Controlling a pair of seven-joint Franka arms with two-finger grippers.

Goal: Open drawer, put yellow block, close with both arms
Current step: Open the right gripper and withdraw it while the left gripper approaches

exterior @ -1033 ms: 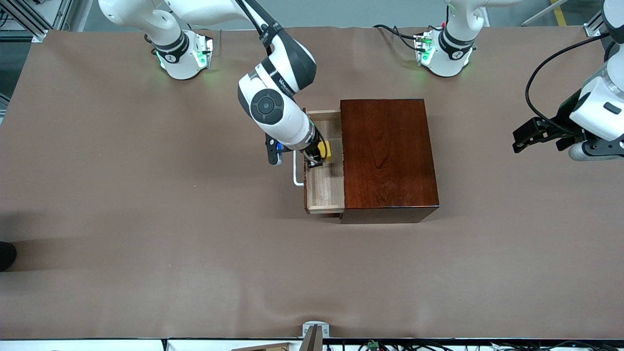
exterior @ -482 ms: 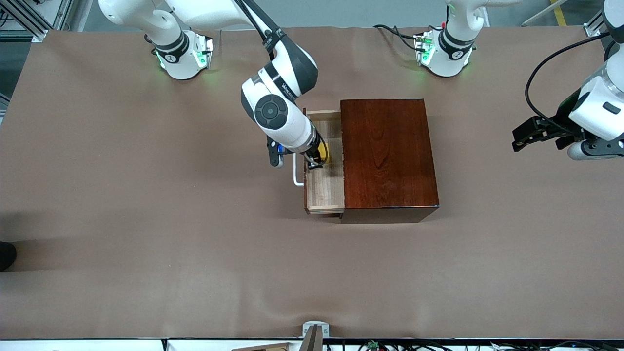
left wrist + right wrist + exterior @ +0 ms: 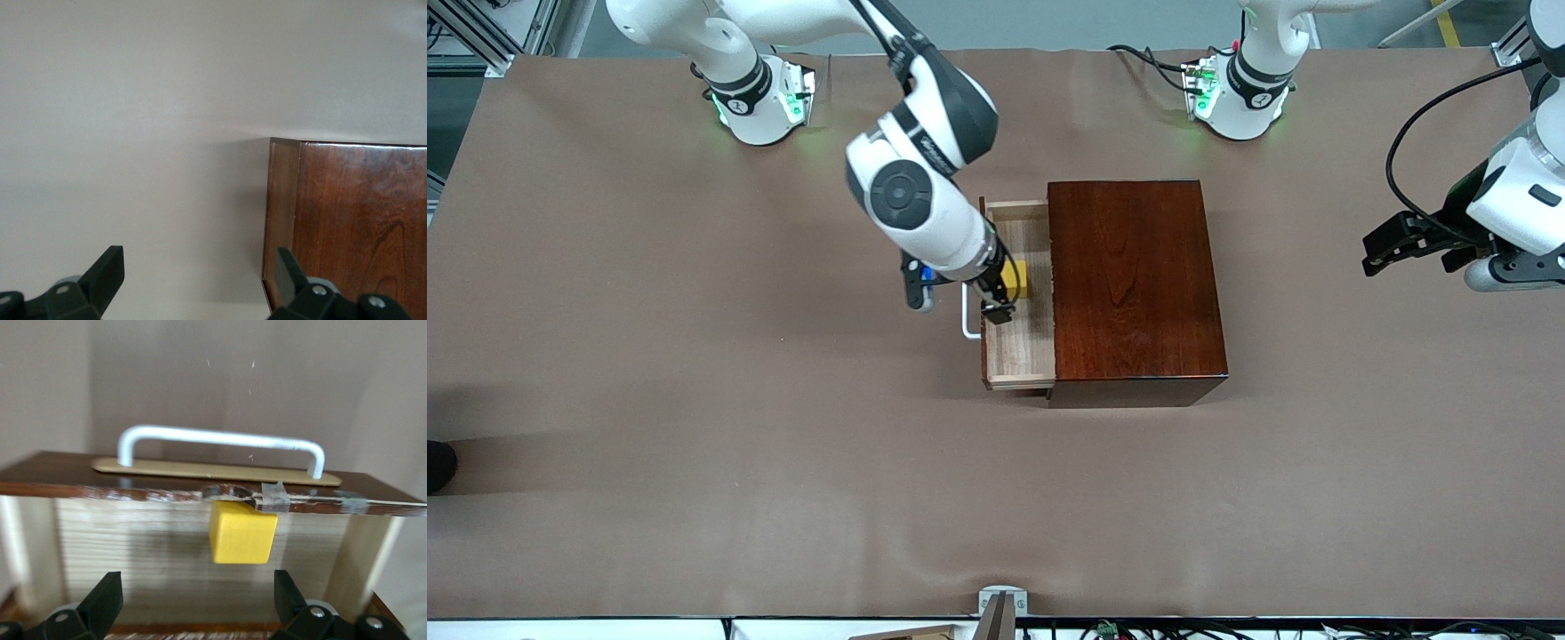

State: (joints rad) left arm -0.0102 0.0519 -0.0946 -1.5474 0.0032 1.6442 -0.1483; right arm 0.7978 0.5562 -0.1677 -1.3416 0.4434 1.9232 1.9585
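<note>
Drawer (image 3: 1021, 298): pulled out of the dark wood box (image 3: 1134, 284) toward the right arm's end of the table (image 3: 694, 400); pale tray floor exposed, dark front w/ white bar handle (image 3: 967, 311) facing that end. Right wrist view shows handle (image 3: 220, 447) on a tan plate on the front, w/ a bit of clear tape on the front's top edge.

Yellow block (image 3: 1015, 277): lying on the tray floor inside the drawer, close to the drawer front, roughly mid-length. In right wrist view block (image 3: 241, 532) sits free on the wood, no finger touching it.

Right tool (image 3: 1000, 293): over the open drawer, just above the block; released, jaws spread wide, block seen between and apart from the fingertips (image 3: 100, 600).

Left tool (image 3: 1392, 249): up in the air over bare table at the left arm's end, well apart from the box; arm waits. Released, fingers (image 3: 107, 273) spread apart, nothing between them.

Box in left wrist view (image 3: 347, 220): one corner & glossy top visible, resting on table.
</note>
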